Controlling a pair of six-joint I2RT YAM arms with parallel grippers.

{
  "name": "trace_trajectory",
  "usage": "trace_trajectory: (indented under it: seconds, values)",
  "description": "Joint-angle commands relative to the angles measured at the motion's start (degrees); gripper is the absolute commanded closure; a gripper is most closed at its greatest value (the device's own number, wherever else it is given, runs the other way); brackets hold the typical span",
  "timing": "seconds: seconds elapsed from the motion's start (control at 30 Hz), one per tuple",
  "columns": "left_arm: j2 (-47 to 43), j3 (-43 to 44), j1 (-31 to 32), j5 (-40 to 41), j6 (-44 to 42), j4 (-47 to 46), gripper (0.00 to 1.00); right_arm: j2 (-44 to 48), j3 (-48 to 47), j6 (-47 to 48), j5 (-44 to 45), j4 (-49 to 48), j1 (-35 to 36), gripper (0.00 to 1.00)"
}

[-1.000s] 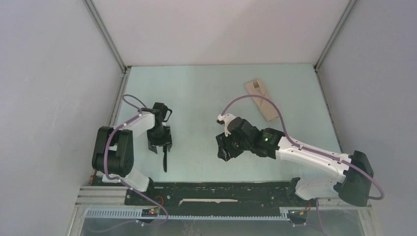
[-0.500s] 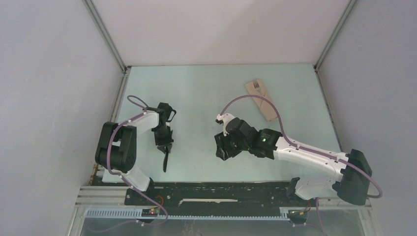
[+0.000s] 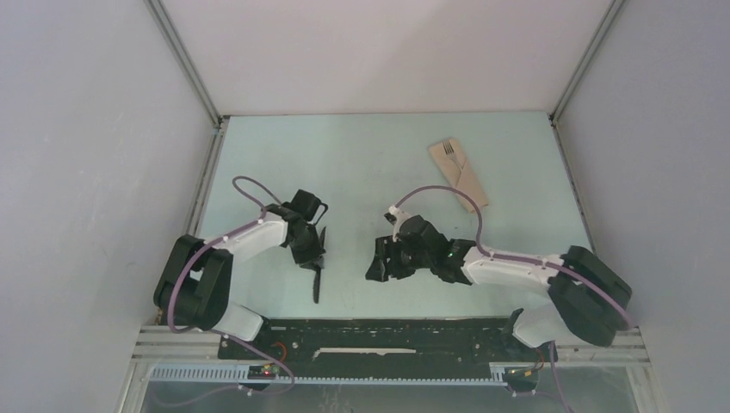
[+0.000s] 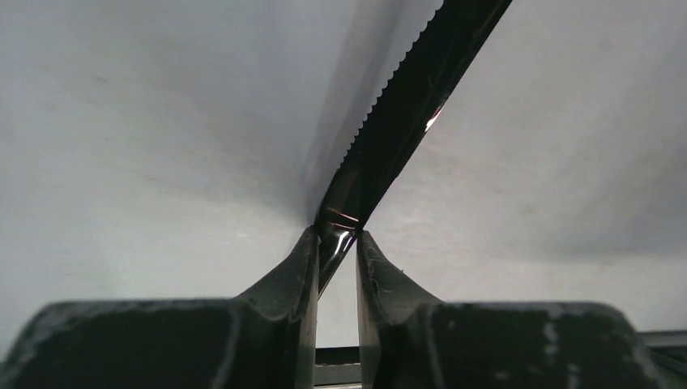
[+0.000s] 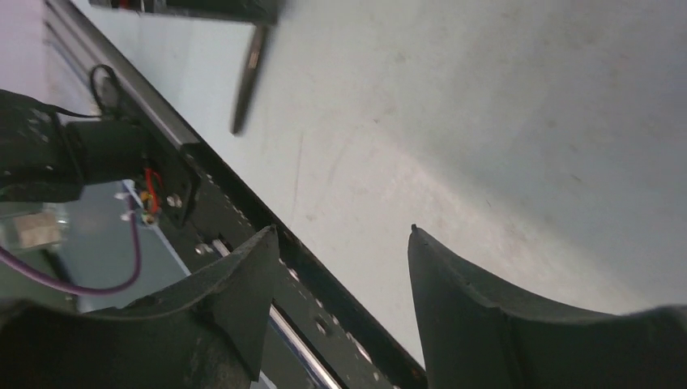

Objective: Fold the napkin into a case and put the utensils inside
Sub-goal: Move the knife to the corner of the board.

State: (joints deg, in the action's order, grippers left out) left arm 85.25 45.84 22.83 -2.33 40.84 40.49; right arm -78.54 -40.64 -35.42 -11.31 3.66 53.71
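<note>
My left gripper (image 3: 313, 262) is shut on the slim black knife (image 3: 317, 284), which hangs from it toward the near edge. In the left wrist view the fingertips (image 4: 306, 243) pinch the knife (image 4: 405, 105), whose serrated blade runs up and right. The napkin lies folded as a narrow beige case (image 3: 460, 175) at the far right, with the silver fork (image 3: 449, 151) tucked in, tines showing at its far end. My right gripper (image 3: 376, 262) is open and empty over the table's middle, well short of the case. In the right wrist view its fingers (image 5: 243, 275) frame bare table.
The pale green table (image 3: 361, 163) is walled by white panels on three sides. A black rail (image 3: 387, 331) with cabling runs along the near edge and also shows in the right wrist view (image 5: 243, 219).
My left gripper has carried the knife to the right and swung it, still gripped. My right gripper has drawn back and to the left, staying open.
</note>
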Motion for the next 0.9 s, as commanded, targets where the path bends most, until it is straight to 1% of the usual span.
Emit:
trace_trajectory:
  seconds: [0.0,0.17,0.27,0.4,0.47,0.67,0.73,0.77,0.83,0.87]
  values:
    - [-4.0,-1.7,3.1,-5.8,12.8,-9.1,1.0,-7.4,3.1,-8.8,-7.8,-25.9,-0.3,0.32]
    - [-4.8,-3.9,4.9,-9.3,18.1,-14.1,1.0,-16.4,3.0,-11.3,-8.9,-37.1,0.7,0.32]
    - [-4.9,-5.0,5.5,-10.8,20.4,-16.5,1.0,-19.4,3.0,-10.9,-7.3,-40.9,1.6,0.32]
    - [-5.2,-5.5,5.6,-11.4,22.2,-17.9,1.0,-23.1,2.0,-10.5,-6.6,-43.3,2.5,0.37]
    - [-5.5,-5.7,5.6,-11.7,22.9,-18.7,1.0,-24.7,0.6,-10.4,-5.8,-42.7,3.0,0.4]
    - [-6.1,-6.0,5.6,-12.6,23.3,-19.5,1.0,-26.6,-2.8,-7.8,-1.7,-36.7,4.4,0.48]
    - [-6.4,-6.1,5.6,-13.0,23.3,-19.7,1.0,-26.8,-2.9,-7.3,-1.5,-36.9,4.4,0.6]
    - [-6.5,-6.2,5.6,-12.9,23.2,-19.6,1.0,-26.7,-3.0,-7.3,-1.2,-36.7,4.4,0.63]
    - [-7.0,-6.4,5.6,-12.2,22.9,-19.5,1.0,-26.6,-4.0,-7.0,0.8,-33.7,4.3,0.67]
    - [-7.1,-6.3,5.6,-11.8,22.3,-19.2,1.0,-26.7,-4.6,-6.7,1.8,-31.8,4.3,0.66]
